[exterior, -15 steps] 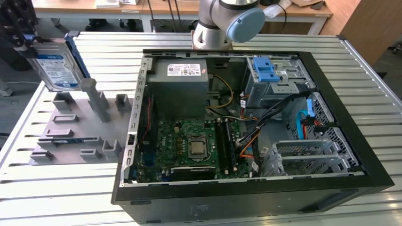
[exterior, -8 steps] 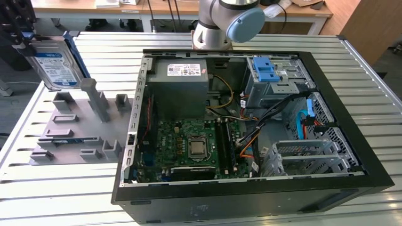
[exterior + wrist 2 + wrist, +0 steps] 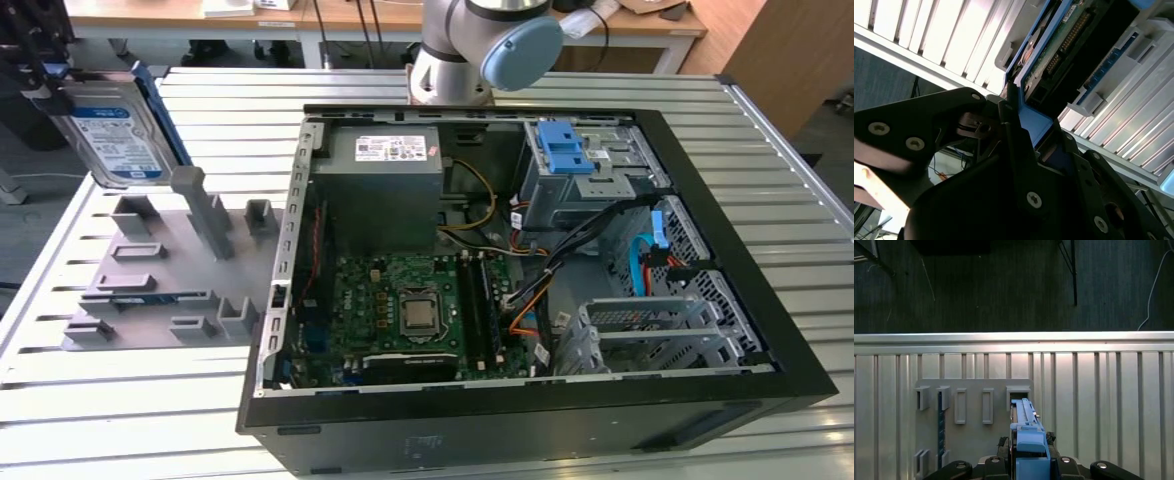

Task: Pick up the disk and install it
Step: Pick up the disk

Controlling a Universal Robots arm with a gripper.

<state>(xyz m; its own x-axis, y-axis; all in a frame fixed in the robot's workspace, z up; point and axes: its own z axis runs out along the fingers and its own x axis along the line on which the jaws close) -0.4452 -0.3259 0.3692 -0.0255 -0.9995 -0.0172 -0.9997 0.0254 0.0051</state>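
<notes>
— Gripper (image 3: 1030, 125) up close, then: it's clamped tight on the disk (image 3: 1064, 47), pinching the blue bracket (image 3: 1029, 440) at one end. Nothing else is in its grasp.

— And where's the disk, going by the case (image 3: 534, 420)?

— Outside it, off the side on the exterior view's left. It's held upright over the far end of the grey rack (image 3: 160, 290) that lies just beside the case, with the label facing us. Whether its lower edge is clear of the rack's slot (image 3: 1018, 392), I can't tell.

— So what worries you?

— The hold. It's plastic being squeezed, and only at one end, with all the metal weight hanging below. I reckon a quick swing could make the disk pivot or slip between the fingers (image 3: 1019, 160).

— And the rack?

— Its posts (image 3: 200, 210) stand near the disk. If the disk goes sideways toward the case before it's clear of them, the bracket could catch and get wrenched askew.

— Inside the case?

— Cables (image 3: 601, 230) run close by the drive cage (image 3: 587, 170), below its blue latch (image 3: 567, 150). A disk coming in tilted could snag them or jam on the cage's edge. The case wall nearest the rack is another lip to clip.
</notes>
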